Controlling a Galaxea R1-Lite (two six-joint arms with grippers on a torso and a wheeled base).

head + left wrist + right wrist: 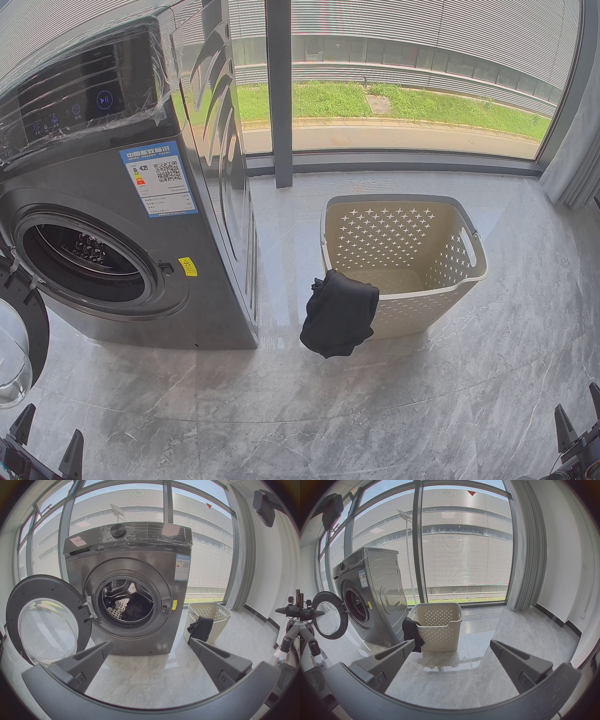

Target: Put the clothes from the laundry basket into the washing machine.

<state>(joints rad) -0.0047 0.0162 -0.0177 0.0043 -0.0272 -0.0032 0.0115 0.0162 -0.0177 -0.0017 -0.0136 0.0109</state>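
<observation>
Hanging over the laundry basket's (400, 199) rim corner nearest the washing machine (212, 294), the black garment (339, 312) droops outside the wall, long axis vertical, tail pointing floorward. My left gripper (150, 642) and right gripper (451, 642) hover well short of the basket, jaws spread apart, empty. Dark cloth (134, 608) sits in the machine's drum.

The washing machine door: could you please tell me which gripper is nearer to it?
Left. The left gripper hangs just in front of the open door; the right gripper is far off on the other side, past the laundry basket.
</observation>
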